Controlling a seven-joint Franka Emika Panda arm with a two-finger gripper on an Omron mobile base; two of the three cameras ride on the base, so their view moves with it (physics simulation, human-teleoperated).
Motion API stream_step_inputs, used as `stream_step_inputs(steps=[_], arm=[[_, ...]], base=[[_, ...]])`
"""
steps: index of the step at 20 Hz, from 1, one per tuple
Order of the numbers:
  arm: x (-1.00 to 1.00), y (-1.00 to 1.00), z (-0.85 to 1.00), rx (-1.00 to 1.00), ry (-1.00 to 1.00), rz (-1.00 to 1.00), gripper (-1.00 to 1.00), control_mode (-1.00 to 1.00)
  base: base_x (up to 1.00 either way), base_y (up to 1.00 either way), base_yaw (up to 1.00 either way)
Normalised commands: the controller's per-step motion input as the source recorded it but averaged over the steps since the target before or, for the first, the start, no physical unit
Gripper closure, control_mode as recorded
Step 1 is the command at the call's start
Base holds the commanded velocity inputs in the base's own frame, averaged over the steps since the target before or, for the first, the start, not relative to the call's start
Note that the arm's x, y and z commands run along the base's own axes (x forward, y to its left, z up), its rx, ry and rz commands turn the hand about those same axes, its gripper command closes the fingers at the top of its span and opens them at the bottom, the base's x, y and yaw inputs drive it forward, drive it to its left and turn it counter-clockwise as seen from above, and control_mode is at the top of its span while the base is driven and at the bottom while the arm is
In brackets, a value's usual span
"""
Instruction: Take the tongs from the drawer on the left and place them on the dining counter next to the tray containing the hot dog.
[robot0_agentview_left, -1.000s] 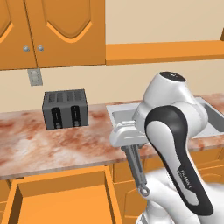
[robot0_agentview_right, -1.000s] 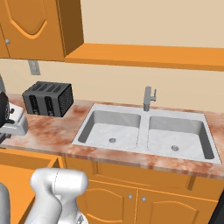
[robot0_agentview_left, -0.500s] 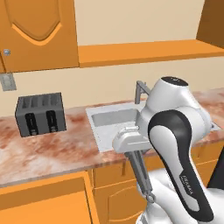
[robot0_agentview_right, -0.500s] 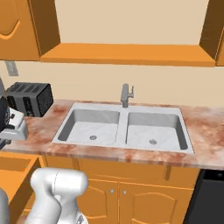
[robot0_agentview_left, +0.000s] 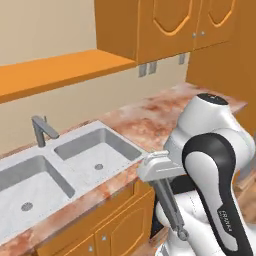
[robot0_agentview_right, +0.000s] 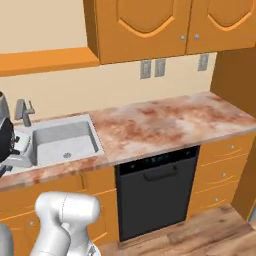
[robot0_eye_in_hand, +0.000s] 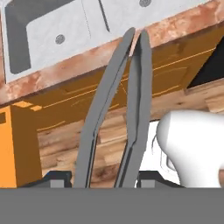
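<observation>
Left base view: faucet at far left behind a double sink set in the marble worktop; orange shelf and upper cabinets above. Right of the sink the white arm folds down, and the tool grips the tongs, which hang down and slightly right, ring end lowest, in front of the lower cabinet doors.

Right base view: sink basin at left, then bare worktop, black dishwasher under it, drawers at right, wall outlets above.

Hand view: tongs run up from between the tool tips, two grey arms nearly touching at the far end, over wood floor and cabinet fronts; sink at upper left. Tool is partly closed, holding the tongs by their arms.
</observation>
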Motion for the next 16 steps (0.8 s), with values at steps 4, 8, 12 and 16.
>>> stream_step_inputs(steps=[4, 8, 12, 16], arm=[[0.0, 0.0, 0.0, 0.0, 0.0, 0.0, 1.0, 1.0], [0.0, 0.0, 0.0, 0.0, 0.0, 0.0, 1.0, 1.0], [0.0, 0.0, 0.0, 0.0, 0.0, 0.0, 1.0, 1.0], [0.0, 0.0, 0.0, 0.0, 0.0, 0.0, 1.0, 1.0]], base=[[0.0, -0.74, -0.92], [0.0, -0.71, -0.93], [0.01, -0.65, -0.94], [0.08, -0.61, -0.95]])
